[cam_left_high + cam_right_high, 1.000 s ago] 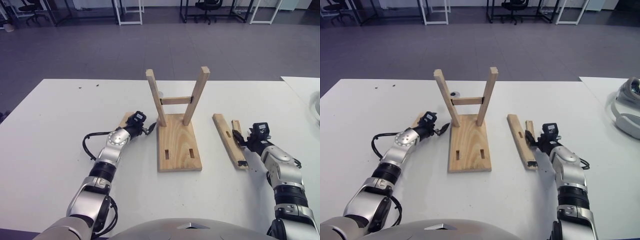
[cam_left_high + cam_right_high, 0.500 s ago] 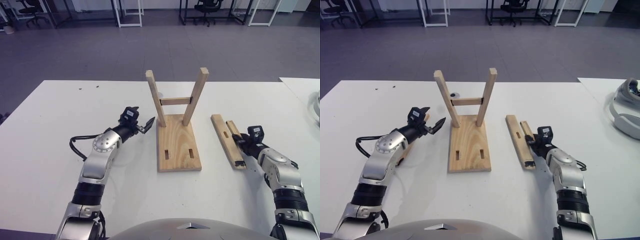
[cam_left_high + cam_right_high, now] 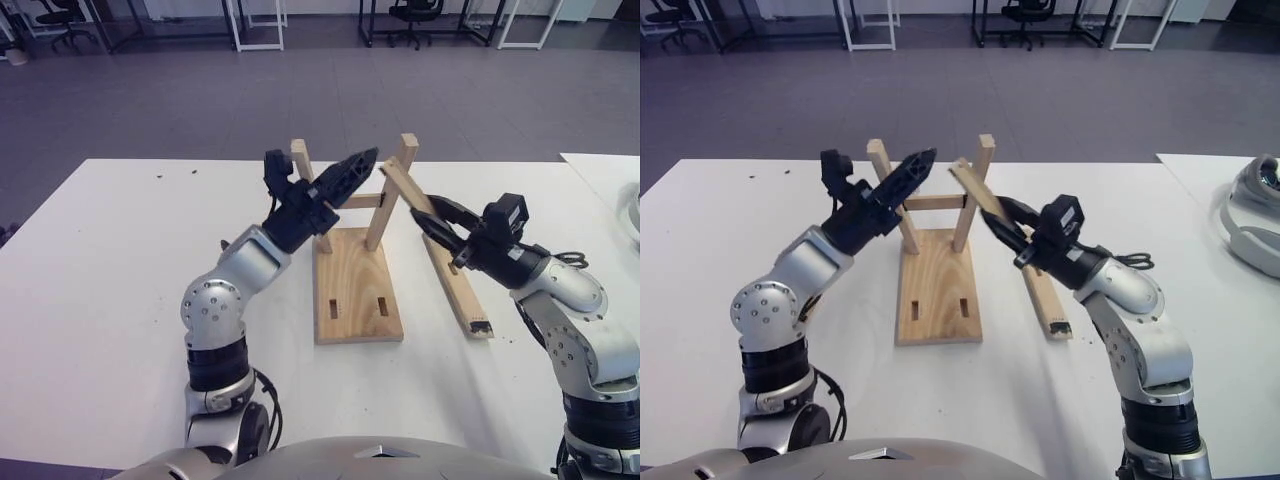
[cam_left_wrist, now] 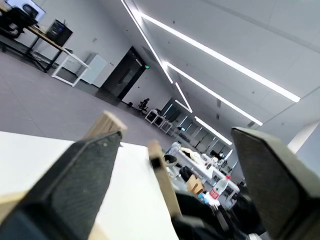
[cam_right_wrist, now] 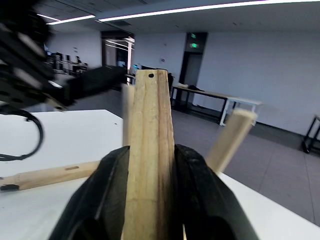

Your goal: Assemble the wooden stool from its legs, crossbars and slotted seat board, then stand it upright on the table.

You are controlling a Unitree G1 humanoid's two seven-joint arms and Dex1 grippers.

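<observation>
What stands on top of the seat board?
Two legs, joined by a crossbar, stand at its far end; the two near slots are empty. The left end effector covers part of one leg.

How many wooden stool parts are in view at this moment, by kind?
Seat board: 1
Legs standing in the board: 2
Crossbar joining them: 1
Legs lying flat: 2
Stick held in the right tool: 1
Total in view: 7
</observation>
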